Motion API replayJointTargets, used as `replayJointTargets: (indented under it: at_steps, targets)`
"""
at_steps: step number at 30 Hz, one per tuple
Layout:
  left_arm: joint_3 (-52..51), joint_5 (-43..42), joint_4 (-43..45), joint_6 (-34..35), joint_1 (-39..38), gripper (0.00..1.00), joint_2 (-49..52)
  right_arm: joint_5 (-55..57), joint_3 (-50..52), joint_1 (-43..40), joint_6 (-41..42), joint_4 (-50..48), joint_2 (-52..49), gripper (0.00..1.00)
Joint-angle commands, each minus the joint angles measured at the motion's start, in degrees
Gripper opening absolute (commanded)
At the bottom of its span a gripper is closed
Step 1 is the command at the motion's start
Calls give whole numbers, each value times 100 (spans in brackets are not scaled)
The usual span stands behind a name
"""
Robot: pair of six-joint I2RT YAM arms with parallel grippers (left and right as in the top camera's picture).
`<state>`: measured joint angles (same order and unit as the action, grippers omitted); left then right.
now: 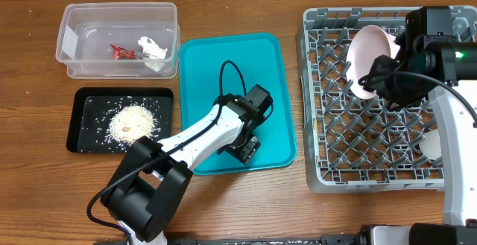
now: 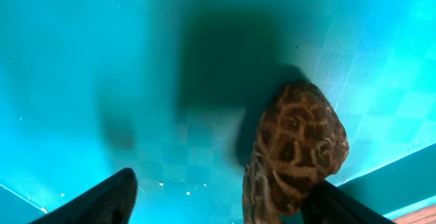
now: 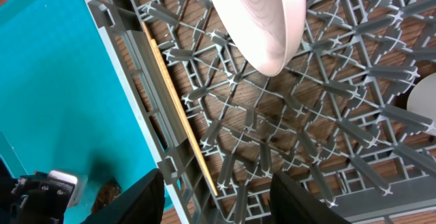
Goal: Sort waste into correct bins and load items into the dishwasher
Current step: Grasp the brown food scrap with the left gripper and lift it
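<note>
A brown food lump [image 2: 296, 149] lies on the teal tray [image 2: 82, 60] between the fingers of my left gripper [image 2: 223, 183]. It rests against the right finger [image 2: 347, 207], and a gap remains on the left side, so the jaws stand open. Overhead, the left gripper [image 1: 244, 148] is low over the teal tray's near part and hides the lump. My right gripper [image 3: 221, 203] hangs open and empty over the grey dish rack [image 3: 327, 142], near a tilted white bowl [image 3: 259, 13] that leans among the pegs [image 1: 370, 55].
The clear tub [image 1: 74, 21] at the back left holds a red-and-white wrapper [image 1: 121, 51] and a white tissue [image 1: 152, 48]. The black tray [image 1: 82, 126] in front of it holds white rice scraps [image 1: 133, 122]. Another white dish [image 1: 432, 142] sits at the rack's right side.
</note>
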<state>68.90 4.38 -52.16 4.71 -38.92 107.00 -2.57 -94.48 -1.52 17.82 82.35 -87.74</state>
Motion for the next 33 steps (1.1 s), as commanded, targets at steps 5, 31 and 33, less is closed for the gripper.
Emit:
replayJointTargets:
  at_steps: [5, 31, 33]
  targets:
    - [-39, -446, 105, -175, -55, 73, 63, -9, -35, -15, 24, 2, 20, 52]
    - [411, -380, -494, 332, 341, 4, 170, -7, -35, -15, 20, 55, 20, 52]
    - [616, -380, -667, 452, 568, 4, 59, -7, -35, -15, 22, 68, 20, 52]
